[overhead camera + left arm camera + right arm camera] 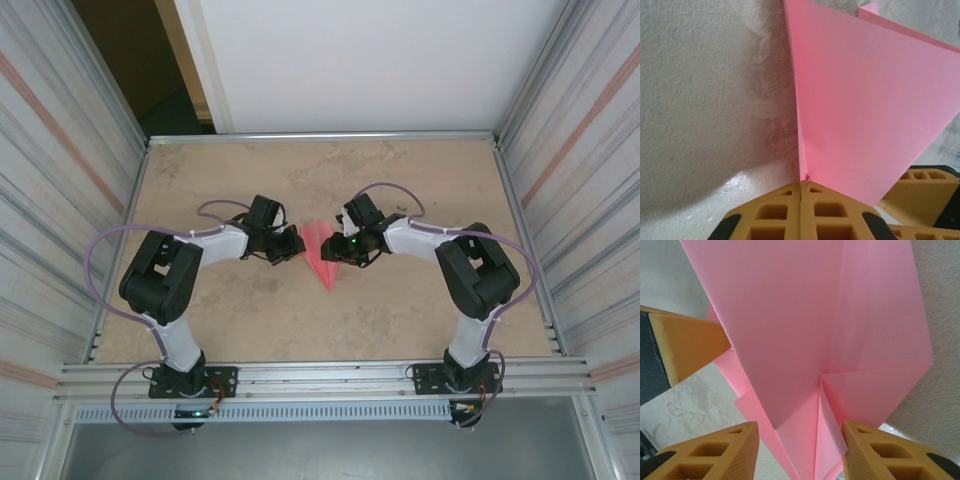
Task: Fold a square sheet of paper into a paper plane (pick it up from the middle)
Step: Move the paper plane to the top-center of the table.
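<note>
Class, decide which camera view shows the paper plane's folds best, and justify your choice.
Right wrist: the paper plane fills the frame, so its creases and overlapping flaps are clear. Left wrist shows just one plain pink panel. Top external shows a small pointed shape between the arms.

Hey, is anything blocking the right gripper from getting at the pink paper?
Nothing visible does. The right gripper stands open with the pink paper between its fingers; the left gripper pinches the paper's edge from the opposite side.
</note>
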